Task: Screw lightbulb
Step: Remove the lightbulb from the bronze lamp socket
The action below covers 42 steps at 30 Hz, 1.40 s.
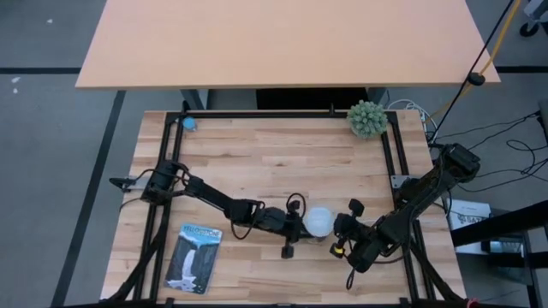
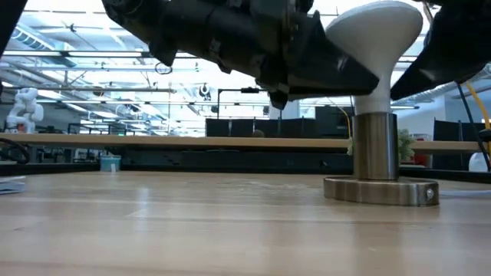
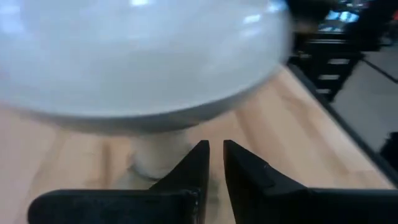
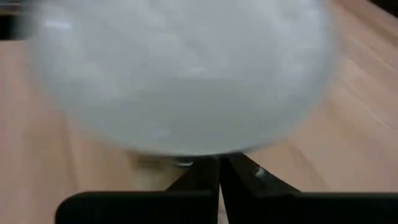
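1. We see the white frosted lightbulb (image 2: 374, 46) standing upright, its pale neck seated in a brushed-metal cylindrical socket (image 2: 374, 146) on a round flat metal base (image 2: 381, 191). This sits near the front of the butcher-block wooden table (image 1: 282, 158), between the two arms. We judge the bulb is already in the socket so that only turning remains.

2. Our left gripper (image 3: 215, 163) comes in low from the left, its fingers almost together with a narrow gap, just beside the bulb's neck under the globe. Nothing is visibly between them, so we judge it is not grasping the bulb. It seems placed there to steady or nudge the neck.

3. Our right gripper (image 4: 219, 171) is clenched fully, fingers pressed together, holding nothing, pointing at the bulb's underside from the right. We take it as bracing the opposite side.

4. Well apart lie a flat packaged item on dark card (image 1: 193, 257), a small spiky green plant (image 1: 366, 118) and a little blue object (image 1: 188, 123), clear of the work.
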Available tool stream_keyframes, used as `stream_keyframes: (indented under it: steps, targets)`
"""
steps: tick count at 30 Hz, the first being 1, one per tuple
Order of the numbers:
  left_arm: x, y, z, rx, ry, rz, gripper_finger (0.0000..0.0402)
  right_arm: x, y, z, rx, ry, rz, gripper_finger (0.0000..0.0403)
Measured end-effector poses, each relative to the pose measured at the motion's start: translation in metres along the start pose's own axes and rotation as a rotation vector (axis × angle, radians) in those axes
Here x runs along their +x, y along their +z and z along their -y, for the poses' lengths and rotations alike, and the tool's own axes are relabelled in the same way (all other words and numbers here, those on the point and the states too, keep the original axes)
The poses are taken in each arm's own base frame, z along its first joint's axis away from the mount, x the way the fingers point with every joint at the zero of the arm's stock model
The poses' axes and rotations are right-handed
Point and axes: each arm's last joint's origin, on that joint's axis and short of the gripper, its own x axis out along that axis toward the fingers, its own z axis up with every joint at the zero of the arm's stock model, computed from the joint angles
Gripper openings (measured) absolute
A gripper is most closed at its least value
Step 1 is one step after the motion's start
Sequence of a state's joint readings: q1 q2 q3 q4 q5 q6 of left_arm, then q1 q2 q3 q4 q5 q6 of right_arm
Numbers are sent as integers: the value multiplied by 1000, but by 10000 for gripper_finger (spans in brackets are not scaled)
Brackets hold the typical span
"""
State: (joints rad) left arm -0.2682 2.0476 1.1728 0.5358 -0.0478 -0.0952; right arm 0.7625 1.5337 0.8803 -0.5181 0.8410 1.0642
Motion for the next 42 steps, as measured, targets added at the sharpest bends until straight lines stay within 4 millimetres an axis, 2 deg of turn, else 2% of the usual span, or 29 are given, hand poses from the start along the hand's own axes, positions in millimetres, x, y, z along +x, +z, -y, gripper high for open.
stream_keyframes:
  steps: [3, 11, 18, 24, 34, 42]
  targets:
    - [0, -1, 4, 4, -9, -11, 52, 0, -3, 4, 0, -27, -39, 0]
    - [-1, -13, -7, -1, 128, -134, 52, -8, -10, 0, 42, 24, -90, 0]
    - [0, -3, -25, -42, 172, -38, 53, -14, -8, -15, 27, 136, -24, 0]
    - [0, 1, -31, -51, 168, -7, 53, -7, -2, -11, 8, 92, 4, 0]
    - [0, 1, -20, -44, 115, 0, 53, 0, 1, -5, -40, 55, -22, 0]
    - [0, -1, 2, -50, 41, -10, 53, 1, -1, 4, -3, -18, -33, 0]
